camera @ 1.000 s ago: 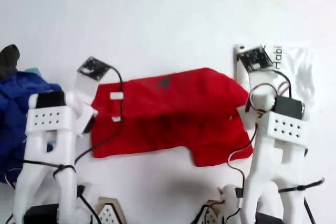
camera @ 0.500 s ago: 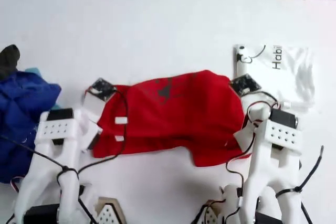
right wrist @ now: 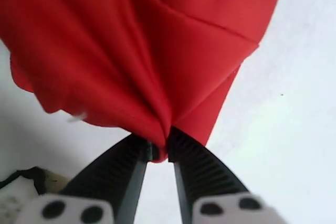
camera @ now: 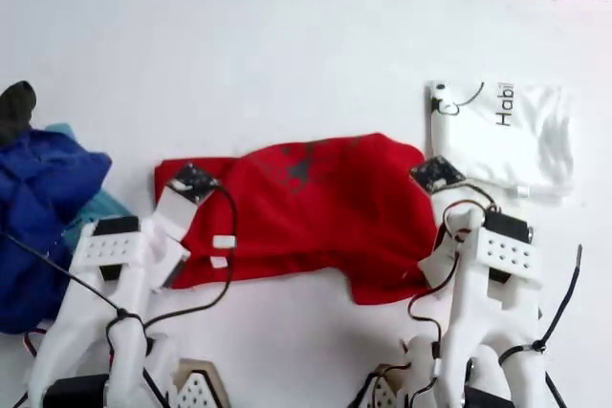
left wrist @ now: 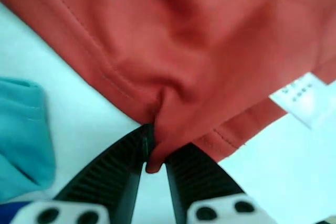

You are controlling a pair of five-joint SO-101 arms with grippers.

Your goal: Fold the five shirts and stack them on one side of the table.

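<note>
Both grippers have drawn back toward the arm bases since 1.0 s ago, pulling the red shirt (camera: 316,207) with them. Left gripper (left wrist: 154,148) is clamped on a pinch of its hem. Right gripper (right wrist: 160,150) is closed on another red fold. The shirt spans the white table (camera: 287,54) between the two grippers. Folded white shirt (camera: 502,136) lies just beyond the right gripper. Blue shirt (camera: 43,207) and teal shirt (left wrist: 21,129) are heaped outboard of the left gripper.
</note>
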